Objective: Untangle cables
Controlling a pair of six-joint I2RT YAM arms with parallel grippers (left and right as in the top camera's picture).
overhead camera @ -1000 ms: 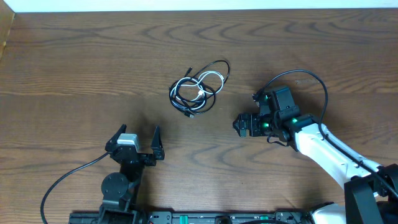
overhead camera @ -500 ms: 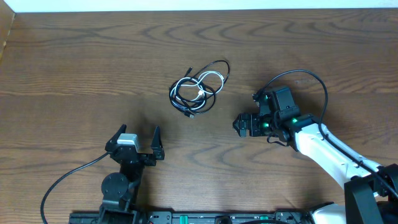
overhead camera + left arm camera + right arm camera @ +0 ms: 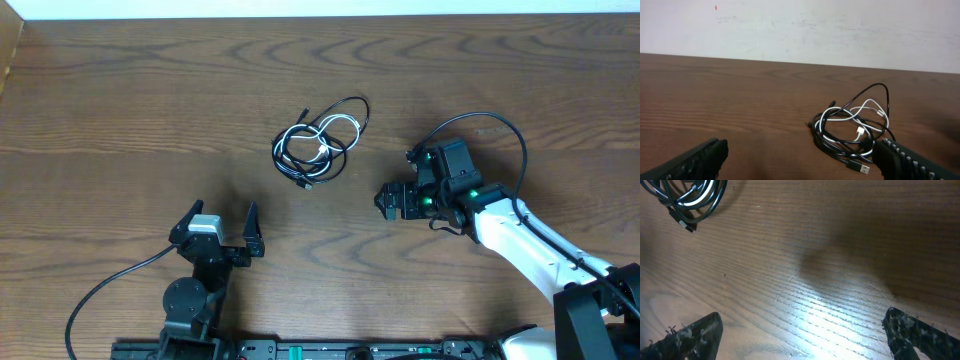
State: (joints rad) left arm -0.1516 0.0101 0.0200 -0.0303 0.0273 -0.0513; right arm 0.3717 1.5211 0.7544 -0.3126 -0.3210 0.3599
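Note:
A tangled bundle of thin black and white cables (image 3: 318,146) lies on the wooden table (image 3: 120,120), a little behind its middle. In the left wrist view the cables (image 3: 852,131) lie ahead and to the right, a USB plug at the front. In the right wrist view the cables (image 3: 692,197) show in the top left corner. My left gripper (image 3: 222,222) is open and empty near the front edge, well short of the bundle. My right gripper (image 3: 392,201) is open and empty, to the right of the bundle and nearer than it, low over the table.
A thick black wire (image 3: 490,125) loops from the right arm behind its wrist. Another black wire (image 3: 105,290) runs from the left arm toward the front left. A white wall (image 3: 800,25) stands behind the table.

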